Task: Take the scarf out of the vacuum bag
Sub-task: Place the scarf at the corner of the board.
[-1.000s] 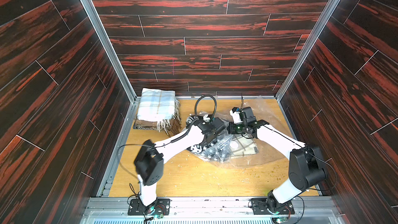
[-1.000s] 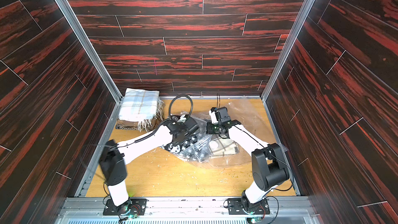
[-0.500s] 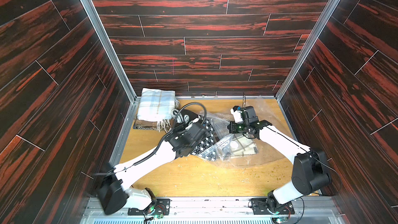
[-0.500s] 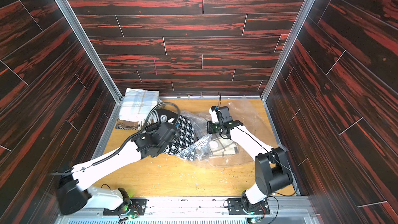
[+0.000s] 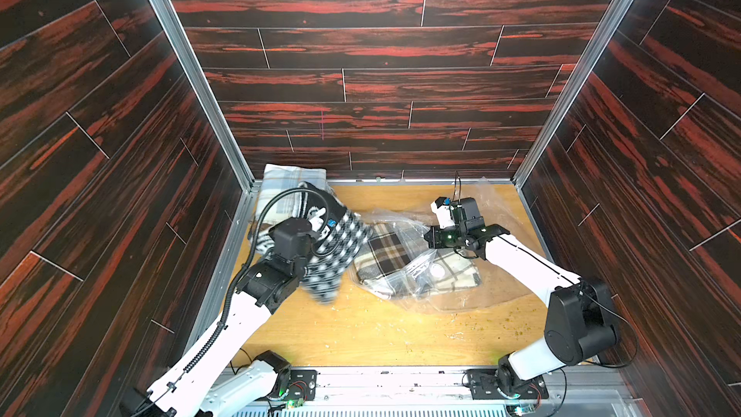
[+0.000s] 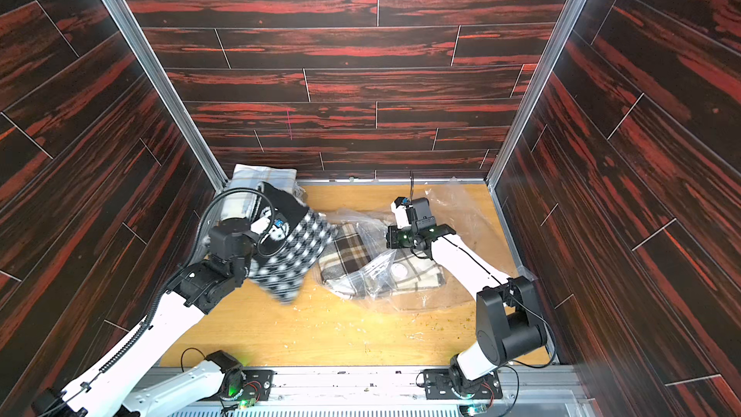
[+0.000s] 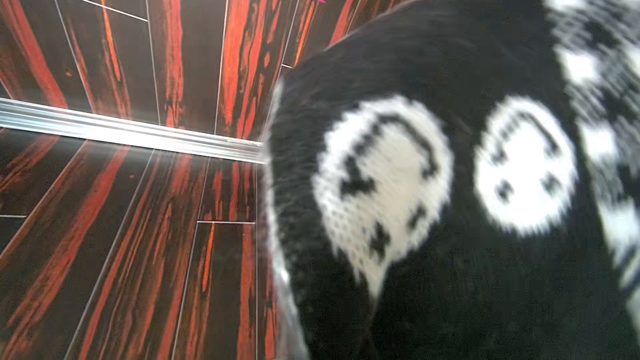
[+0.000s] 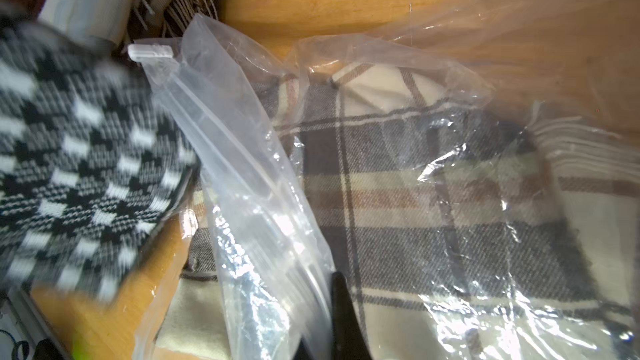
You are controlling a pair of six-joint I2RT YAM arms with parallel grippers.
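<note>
Pulled further clear of the vacuum bag (image 5: 417, 279), the black-and-white scarf (image 5: 337, 250) now hangs just beside its mouth, clenched in the left gripper (image 5: 318, 216), while the right gripper (image 5: 428, 237) pinches the bag's edge, a hold best kept firm.

I see three walls boxing the cell: far wall (image 5: 381, 54), left wall (image 5: 80, 114), right wall (image 5: 661, 114). All are dark wood-grain planks with red streaks and thin pale seams. Aluminium posts mark the far corners, left post (image 5: 192, 74) and right post (image 5: 580, 74), both leaning outward toward the top. I spot a small pink mark (image 5: 322, 126) on the far wall, low, left of centre. The floor is an orange-tan wooden board (image 5: 381, 334) with visible grain. Greenish crumbs (image 5: 513, 320) are scattered near right. A metal rail (image 5: 401, 379) runs along the near edge, with a ribbed grille (image 5: 381, 411) just nearer. Light is bright and even, with soft sheen on the planks.
</note>
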